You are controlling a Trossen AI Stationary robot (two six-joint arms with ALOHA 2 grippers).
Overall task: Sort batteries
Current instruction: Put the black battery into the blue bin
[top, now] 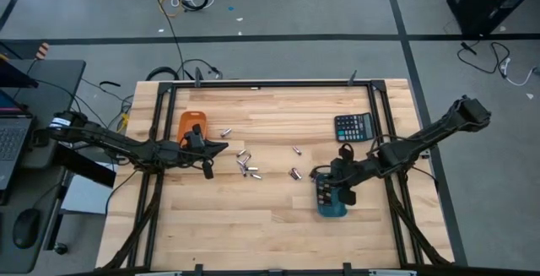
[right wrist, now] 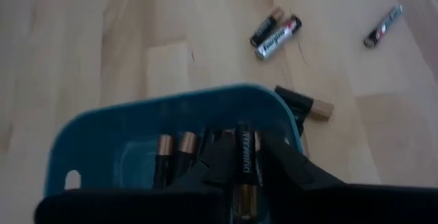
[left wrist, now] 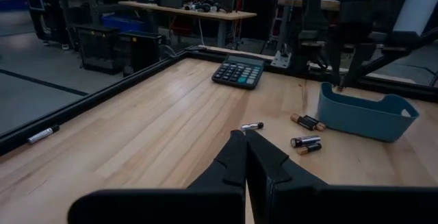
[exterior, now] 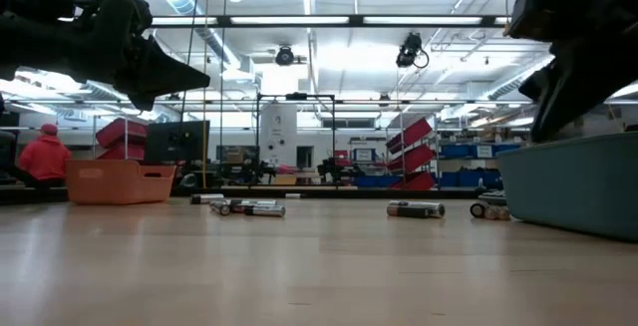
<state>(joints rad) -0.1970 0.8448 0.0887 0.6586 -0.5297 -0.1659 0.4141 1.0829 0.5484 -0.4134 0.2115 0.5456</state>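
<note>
Blue tray, sitting near right on the table: contents partly hidden by the right gripper, which is hanging over it, fingers slightly parted, with one battery lying between them; whether gripped cannot be told. Left gripper, hovering fingers pressed together and empty, beside the orange tray. Loose batteries lying mid-table. Calculator resting far right. Workshop shelving showing beyond.

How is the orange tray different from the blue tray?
The orange tray sits on the left side of the table; the blue tray sits on the right. The right gripper hangs over the blue tray with a battery between its fingers; no gripper is over the orange one. Both rest on the wooden table.
</note>
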